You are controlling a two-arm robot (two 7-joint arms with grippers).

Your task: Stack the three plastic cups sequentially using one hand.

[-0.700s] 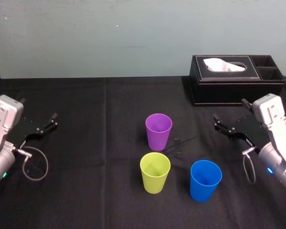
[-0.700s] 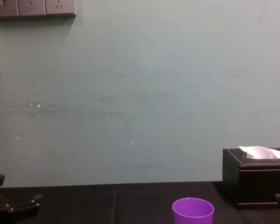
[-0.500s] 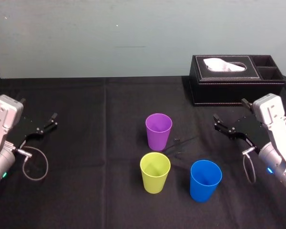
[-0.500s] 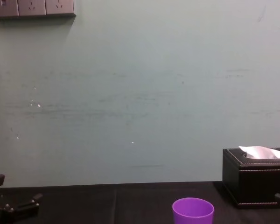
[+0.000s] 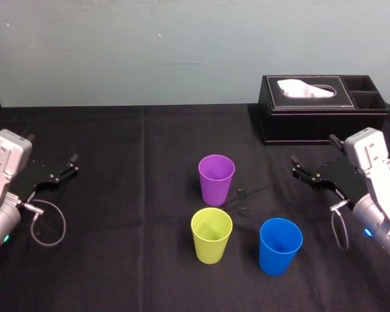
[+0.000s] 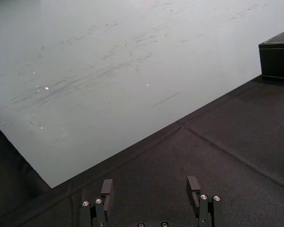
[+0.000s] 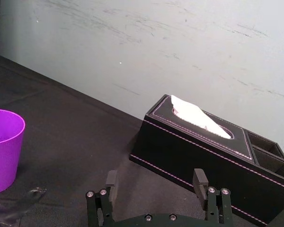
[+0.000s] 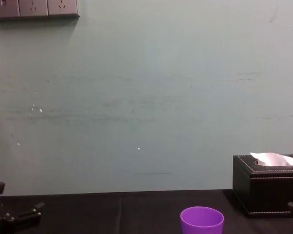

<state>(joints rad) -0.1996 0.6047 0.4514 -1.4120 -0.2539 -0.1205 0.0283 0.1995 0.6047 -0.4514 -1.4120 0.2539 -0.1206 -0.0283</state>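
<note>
Purple cup (image 5: 216, 179), yellow-green cup (image 5: 211, 234), blue cup (image 5: 280, 246) upright, unstacked on desk (image 5: 130, 260); left gripper (image 6: 150, 187), right gripper (image 7: 155, 178) flank them, both released.

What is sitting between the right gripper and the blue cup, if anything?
Nothing visible. The right gripper, fingers open, sits at the table's right side; only bare black tablecloth lies between it and the blue cup. The tissue box stands farther back, out of the path.
</note>
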